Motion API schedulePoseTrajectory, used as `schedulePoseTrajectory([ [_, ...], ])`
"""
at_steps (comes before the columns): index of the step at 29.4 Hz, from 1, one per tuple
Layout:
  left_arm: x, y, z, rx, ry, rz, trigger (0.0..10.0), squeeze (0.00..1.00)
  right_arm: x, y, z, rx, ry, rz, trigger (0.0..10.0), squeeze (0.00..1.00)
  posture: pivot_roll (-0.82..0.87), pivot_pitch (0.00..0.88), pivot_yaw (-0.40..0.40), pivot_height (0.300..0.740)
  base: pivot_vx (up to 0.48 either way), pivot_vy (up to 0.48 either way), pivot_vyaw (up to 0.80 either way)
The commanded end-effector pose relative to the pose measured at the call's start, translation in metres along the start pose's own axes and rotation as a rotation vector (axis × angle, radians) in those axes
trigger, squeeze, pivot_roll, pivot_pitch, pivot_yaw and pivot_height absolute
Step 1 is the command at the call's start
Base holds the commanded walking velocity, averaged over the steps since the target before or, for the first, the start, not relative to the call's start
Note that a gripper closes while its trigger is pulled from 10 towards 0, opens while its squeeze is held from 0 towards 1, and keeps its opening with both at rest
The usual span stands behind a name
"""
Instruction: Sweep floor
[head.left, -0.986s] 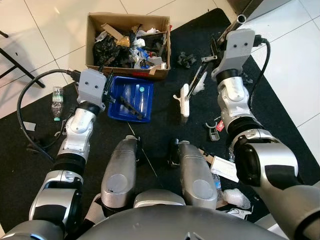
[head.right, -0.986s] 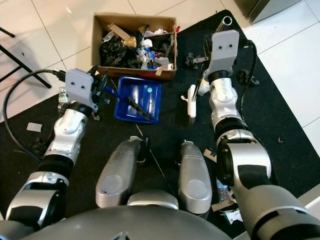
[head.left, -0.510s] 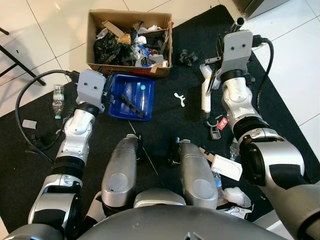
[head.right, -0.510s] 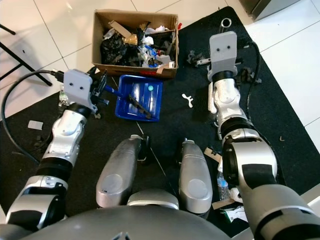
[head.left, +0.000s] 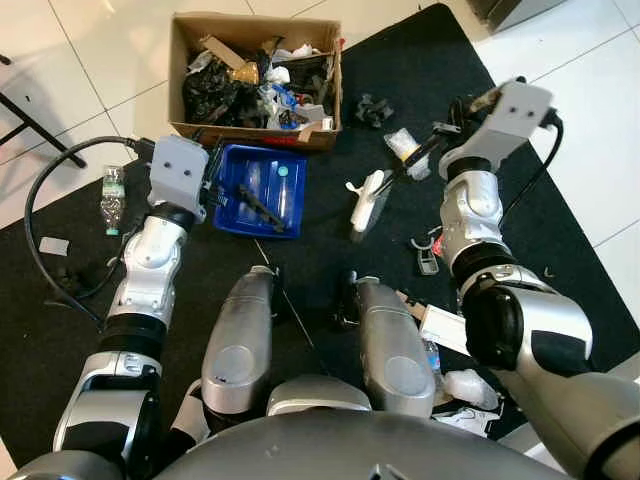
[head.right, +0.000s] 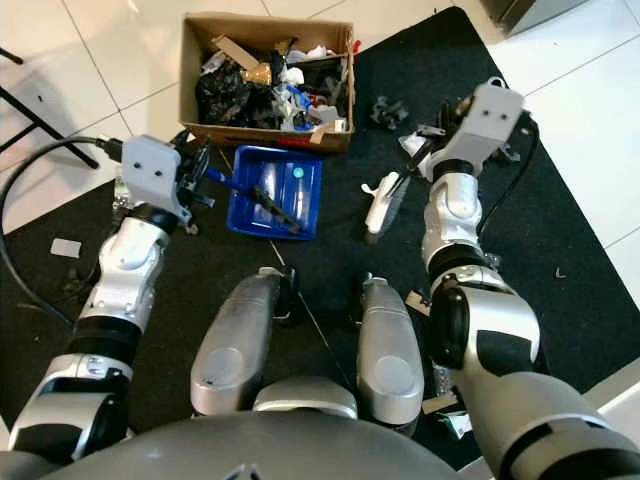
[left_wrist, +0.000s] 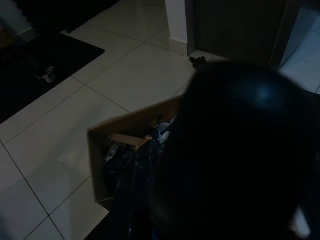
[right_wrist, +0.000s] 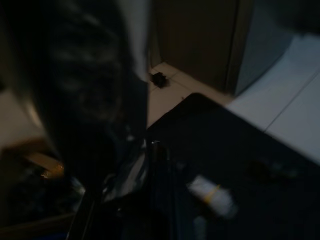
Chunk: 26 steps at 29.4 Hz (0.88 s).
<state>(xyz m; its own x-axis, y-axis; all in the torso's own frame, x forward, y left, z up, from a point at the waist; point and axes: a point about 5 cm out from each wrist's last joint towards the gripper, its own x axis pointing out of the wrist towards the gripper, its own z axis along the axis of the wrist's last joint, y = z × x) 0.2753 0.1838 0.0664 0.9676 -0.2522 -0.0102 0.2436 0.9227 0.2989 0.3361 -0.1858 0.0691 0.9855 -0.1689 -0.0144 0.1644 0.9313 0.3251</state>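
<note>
I kneel on a black mat (head.left: 330, 250) strewn with litter. My left gripper (head.left: 214, 187) is shut on the blue handle of a blue dustpan (head.left: 262, 190), which lies flat on the mat just before a cardboard box (head.left: 255, 75) full of rubbish. My right gripper (head.left: 445, 145) is shut on the thin handle of a hand brush. The white brush head (head.left: 367, 200) with dark bristles rests tilted on the mat, to the right of the dustpan with a gap between. In the dim left wrist view the box (left_wrist: 125, 150) sits ahead.
Black scraps (head.left: 372, 108) and a crumpled clear wrapper (head.left: 403, 145) lie behind the brush. Keys with a red tag (head.left: 428, 252), a paper slip (head.left: 445, 325) and crushed plastic (head.left: 468, 388) are by my right knee. A plastic bottle (head.left: 112, 187) lies at the mat's left edge.
The right wrist has turned outward and swung the brush head back left toward the dustpan, over the spot where a small white piece lay. The left arm and dustpan have held still.
</note>
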Motion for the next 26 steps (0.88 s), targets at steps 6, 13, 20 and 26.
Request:
schedulePoseTrajectory([
  [6, -0.013, -0.007, -0.025, 0.0, 0.141, -0.055, 10.0, 0.0, -0.012, 0.034, -0.029, 0.289, 0.111, 0.139, 10.0, 0.0, 0.25, 0.316, -0.004, 0.74, 0.0, 0.0, 0.0],
  [13, -0.01, -0.01, -0.024, -0.008, 0.14, -0.055, 10.0, 0.0, -0.013, 0.055, -0.018, 0.365, 0.051, 0.363, 10.0, 0.0, 0.24, 0.315, -0.011, 0.74, 0.0, 0.0, 0.0],
  [20, -0.008, -0.012, -0.023, -0.013, 0.138, -0.057, 10.0, 0.0, -0.003, 0.046, 0.012, 0.311, -0.088, 0.384, 10.0, 0.0, 0.23, 0.306, -0.017, 0.74, 0.0, 0.0, 0.0],
  [26, -0.003, -0.016, -0.023, -0.019, 0.135, -0.059, 10.0, 0.0, 0.008, 0.037, 0.049, 0.234, -0.209, 0.428, 10.0, 0.0, 0.21, 0.277, -0.029, 0.74, 0.0, 0.0, 0.0],
])
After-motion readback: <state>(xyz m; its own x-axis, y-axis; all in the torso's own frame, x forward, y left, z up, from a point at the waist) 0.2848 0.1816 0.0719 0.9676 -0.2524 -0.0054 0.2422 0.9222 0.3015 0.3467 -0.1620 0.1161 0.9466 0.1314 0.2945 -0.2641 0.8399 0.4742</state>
